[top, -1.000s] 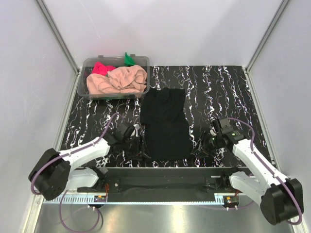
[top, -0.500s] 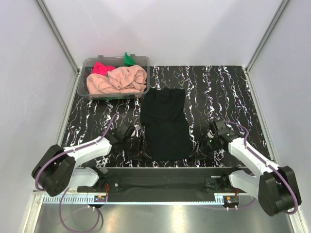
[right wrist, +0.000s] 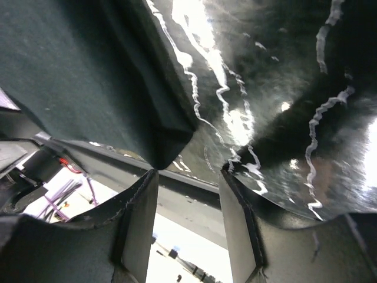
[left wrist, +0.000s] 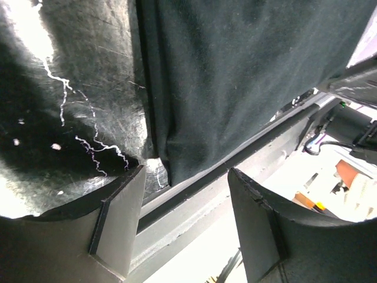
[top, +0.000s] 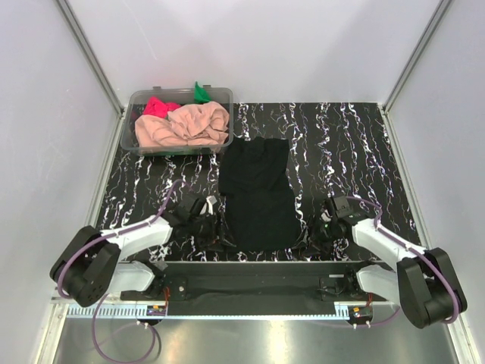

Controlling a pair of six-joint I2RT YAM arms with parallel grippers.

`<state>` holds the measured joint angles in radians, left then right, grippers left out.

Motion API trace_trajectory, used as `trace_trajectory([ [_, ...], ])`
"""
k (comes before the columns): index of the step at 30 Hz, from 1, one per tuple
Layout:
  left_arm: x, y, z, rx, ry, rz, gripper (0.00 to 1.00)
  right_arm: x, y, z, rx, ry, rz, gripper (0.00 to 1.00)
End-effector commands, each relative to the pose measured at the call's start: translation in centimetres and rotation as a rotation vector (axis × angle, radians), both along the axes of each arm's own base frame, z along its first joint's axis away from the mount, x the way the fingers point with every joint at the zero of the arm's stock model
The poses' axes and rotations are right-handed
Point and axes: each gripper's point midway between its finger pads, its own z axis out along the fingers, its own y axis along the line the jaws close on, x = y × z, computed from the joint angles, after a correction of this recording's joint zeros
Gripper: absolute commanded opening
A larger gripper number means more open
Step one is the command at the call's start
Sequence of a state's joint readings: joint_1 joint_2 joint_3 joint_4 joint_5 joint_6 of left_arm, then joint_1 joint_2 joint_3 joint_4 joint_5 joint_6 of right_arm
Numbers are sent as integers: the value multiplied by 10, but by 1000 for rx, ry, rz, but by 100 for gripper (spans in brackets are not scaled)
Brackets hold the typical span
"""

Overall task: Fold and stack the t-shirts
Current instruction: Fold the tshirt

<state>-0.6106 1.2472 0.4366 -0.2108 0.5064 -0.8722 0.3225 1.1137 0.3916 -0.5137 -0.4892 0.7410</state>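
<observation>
**At the near table edge: two open grippers flank the hem of the black t-shirt**

At the near edge of the table [top: 341, 144], a black surface veined with white, both arms lie low, one at each near corner of the black t-shirt [top: 258, 193].

The left gripper [top: 218, 233] sits just beside the shirt's near-left corner. In the left wrist view its jaws stand wide apart with nothing between them [left wrist: 188, 218]. The corner of the dark cloth [left wrist: 235, 76] lies just beyond the fingertips, a little short of the table edge and the dark base rail [left wrist: 194, 200].

The right gripper [top: 311, 231] sits just beside the near-right corner. Its jaws are likewise parted and hold nothing [right wrist: 188, 218]. The folded corner of the shirt [right wrist: 76, 65] ends just above the tip of one finger [right wrist: 138, 224]; whether it touches cannot be told.

The black t-shirt lies flat between the two grippers as a tall, narrow shape, its hem at the near edge and its upper part reaching toward mid-table.

At the far left stands a clear plastic tub [top: 129, 129], just beyond the black shirt's far-left corner. It holds the remaining garments in a loose heap: the peach-pink t-shirt [top: 186, 125] fills most of it, the bright pink-red t-shirt [top: 158, 106] shows behind it at the left, and the green t-shirt [top: 201, 92] pokes up at the far rim.
</observation>
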Motion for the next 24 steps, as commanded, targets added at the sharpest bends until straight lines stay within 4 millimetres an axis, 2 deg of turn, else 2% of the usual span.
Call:
trace_trajectory([
  [1, 4, -10, 7, -71, -14, -15, 64, 13, 10, 2, 49, -48, -4, 53],
  [24, -1, -12, -9, -93, 33, -13, 64, 36, 23, -12, 93, -58, 11, 52],
])
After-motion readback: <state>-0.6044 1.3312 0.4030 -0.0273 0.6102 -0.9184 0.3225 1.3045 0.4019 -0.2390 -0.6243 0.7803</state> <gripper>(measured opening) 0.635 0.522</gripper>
